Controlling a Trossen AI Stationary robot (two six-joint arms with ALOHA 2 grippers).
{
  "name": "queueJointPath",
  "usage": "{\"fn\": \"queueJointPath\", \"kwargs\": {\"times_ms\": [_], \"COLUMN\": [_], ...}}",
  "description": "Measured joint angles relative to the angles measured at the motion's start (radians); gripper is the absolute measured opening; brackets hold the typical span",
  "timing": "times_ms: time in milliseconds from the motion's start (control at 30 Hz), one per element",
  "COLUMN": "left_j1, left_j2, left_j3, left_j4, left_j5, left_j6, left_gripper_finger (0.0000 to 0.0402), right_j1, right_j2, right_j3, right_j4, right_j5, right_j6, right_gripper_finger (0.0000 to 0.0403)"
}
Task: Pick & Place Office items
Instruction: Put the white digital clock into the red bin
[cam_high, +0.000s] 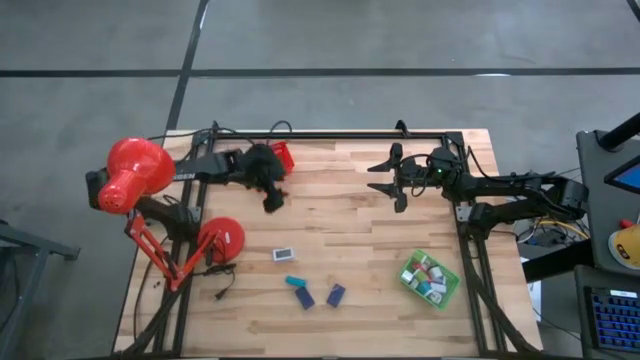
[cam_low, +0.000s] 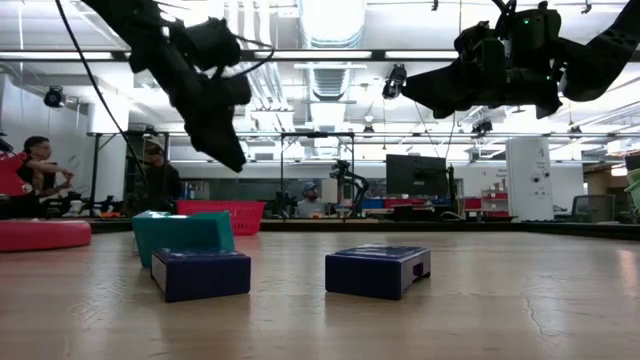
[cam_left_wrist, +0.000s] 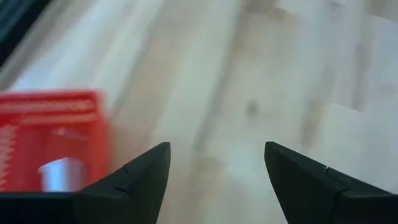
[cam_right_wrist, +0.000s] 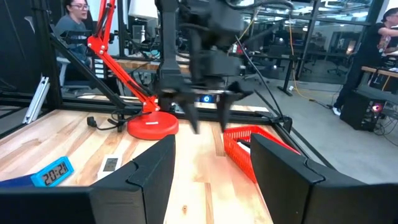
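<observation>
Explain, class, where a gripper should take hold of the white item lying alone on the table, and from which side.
The white item lies flat and low, clear of the teal block, so probably come straight down from above. Close the fingers across its shorter width, on the two long edges. Either the left gripper or the right gripper, both open, would need turning to suit.

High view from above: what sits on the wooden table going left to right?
red desk lamp → left gripper → white piece → teal block → navy block → right gripper → green tray
</observation>
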Motion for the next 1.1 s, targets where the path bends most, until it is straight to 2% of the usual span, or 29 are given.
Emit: {"fn": "queueJointPath", "kwargs": {"times_ms": [367,600,900,1100], "left_j1": [-0.331,-0.523,-0.606,-0.623], "left_j2": [-0.017,-0.017,-0.017,-0.016], "left_j3": [-0.045,-0.078,-0.15,-0.228], "left_j4": [0.011,0.069,0.143,0.211], "left_j5": [0.031,0.025,-0.036,-0.053], "left_j6": [0.008,-0.09,-0.302,-0.369], "left_gripper_finger": [0.0264,0.0264,0.0264,0.0264], "right_j1": [0.0,0.0,0.0,0.0], "right_j2": [0.0,0.0,0.0,0.0], "right_j3": [0.0,0.0,0.0,0.0], "right_j4": [0.0,0.0,0.0,0.0], "right_j5": [0.0,0.0,0.0,0.0], "right_j6": [0.0,0.0,0.0,0.0], "right_gripper_finger": [0.0203,0.0203,0.0203,0.0203]}}
